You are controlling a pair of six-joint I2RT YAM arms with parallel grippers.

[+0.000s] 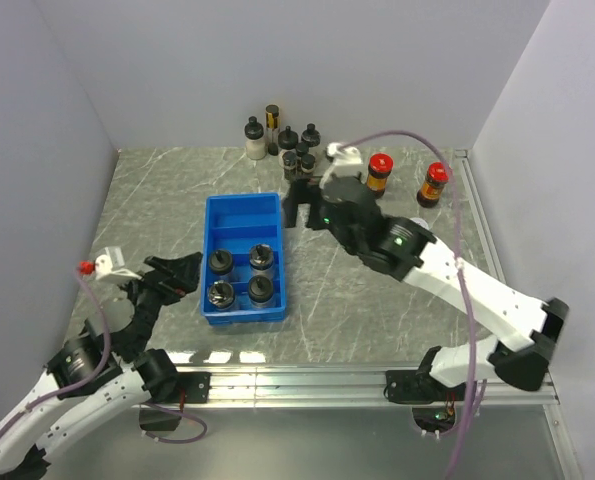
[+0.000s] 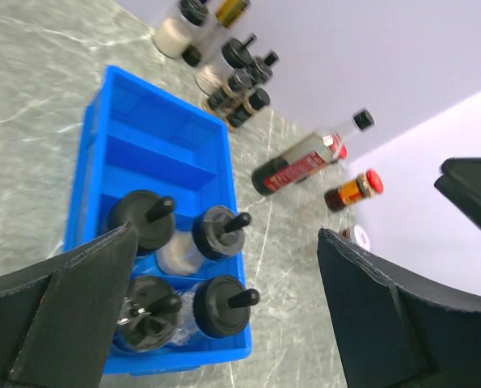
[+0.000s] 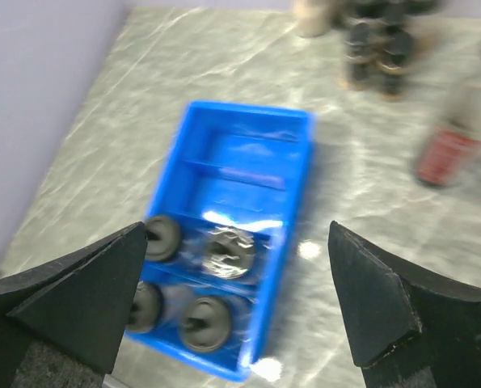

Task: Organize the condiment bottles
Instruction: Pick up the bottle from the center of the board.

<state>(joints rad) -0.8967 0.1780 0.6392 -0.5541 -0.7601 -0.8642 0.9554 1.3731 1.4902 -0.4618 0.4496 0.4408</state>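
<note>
Four black-capped glass bottles (image 1: 260, 257) stand upright in the near compartments of the blue plastic compartment tray (image 1: 242, 222); its far compartments are bare. Beyond the tray's far end, a cluster of black-capped jars (image 1: 282, 145) stands on the grey marbled table (image 1: 367, 310). Two red-capped bottles (image 1: 379, 170) stand farther right of that end. The right claw (image 1: 302, 205) is spread wide just off the tray's far right corner, between tray and cluster. The left claw (image 1: 182, 277), also spread, sits off the tray's near left side, well apart from the cluster.

From the left wrist, the four trayed bottles show between the fingers (image 2: 70, 307), and a dark red-labelled bottle (image 2: 293, 168) stands right of the tray's far end.

From the right wrist, blurred, the spread claw looks down on the tray and holds nothing.

I judge the right arm nearer the loose jars. Their long axes run vertical, so a level, side-on reach away from the tray suits.
</note>
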